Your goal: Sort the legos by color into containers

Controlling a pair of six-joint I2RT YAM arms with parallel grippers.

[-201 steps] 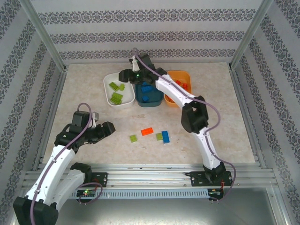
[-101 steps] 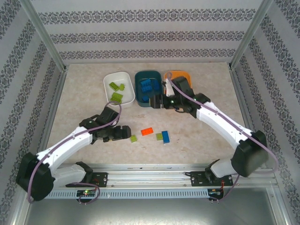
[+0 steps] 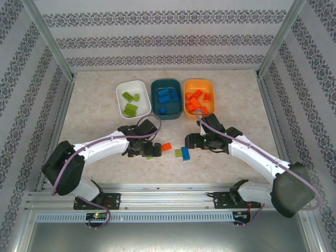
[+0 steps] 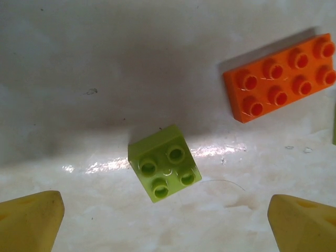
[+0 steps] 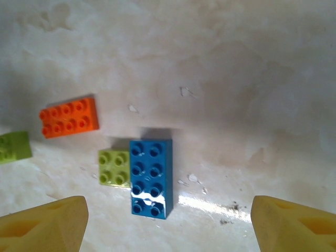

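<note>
Left end effector (image 4: 165,227), open and empty, hung over a green lego (image 4: 164,163), placed to straddle it. Right end effector (image 5: 168,227), likewise open, hung over a blue lego (image 5: 151,177). Four legos lay on the counter (image 3: 94,105); the others sat sorted in bowls (image 3: 167,81).

Pale marbled tabletop (image 3: 89,110) inside white walls (image 3: 168,31) with grey ornamental bands, aluminium rails (image 3: 168,195) along the near edge.
</note>
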